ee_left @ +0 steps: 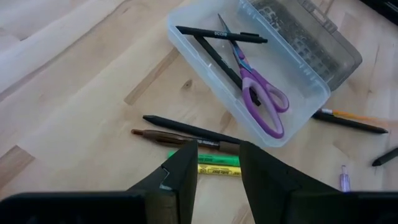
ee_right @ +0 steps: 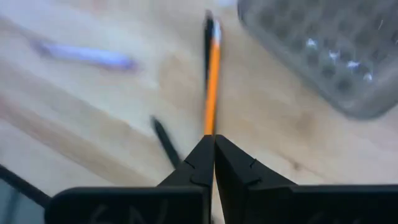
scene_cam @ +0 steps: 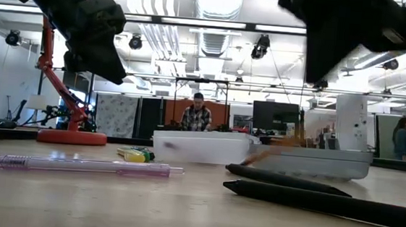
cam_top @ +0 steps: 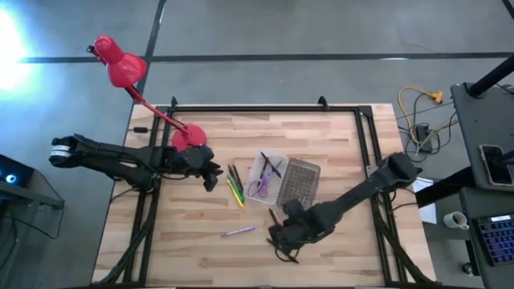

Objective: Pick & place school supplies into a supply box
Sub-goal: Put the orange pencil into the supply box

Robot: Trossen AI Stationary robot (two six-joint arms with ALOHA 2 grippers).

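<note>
The clear supply box (cam_top: 259, 189) lies open mid-table, its grey dotted lid (cam_top: 299, 183) beside it. Inside the box are purple-handled scissors (ee_left: 264, 102) and two black pens (ee_left: 217, 34). A cluster of pencils, a green marker and a yellow marker (ee_left: 214, 165) lies to the box's left. My left gripper (ee_left: 217, 155) is part open, well up and to the left of that cluster, touching nothing. My right gripper (ee_right: 213, 142) is near the table's front, shut on an orange pencil (ee_right: 211, 93). A purple pen (cam_top: 238, 232) lies near the front. My right gripper pinches the orange pencil between its two fingertips at the pencil's near end (ee_right: 210, 127). The pencil runs straight on ahead, in line with the fingers, its pale far end (ee_right: 209, 28) toward the lid. In the low view it shows slanted (scene_cam: 272, 151); whether its far end rests on the table I cannot tell.
A red desk lamp (cam_top: 120, 68) stands with its base (cam_top: 189, 136) at the table's far left. Two black pens (scene_cam: 292, 180) lie near the front by my right gripper. People (scene_cam: 197, 117) are in the room beyond the table.
</note>
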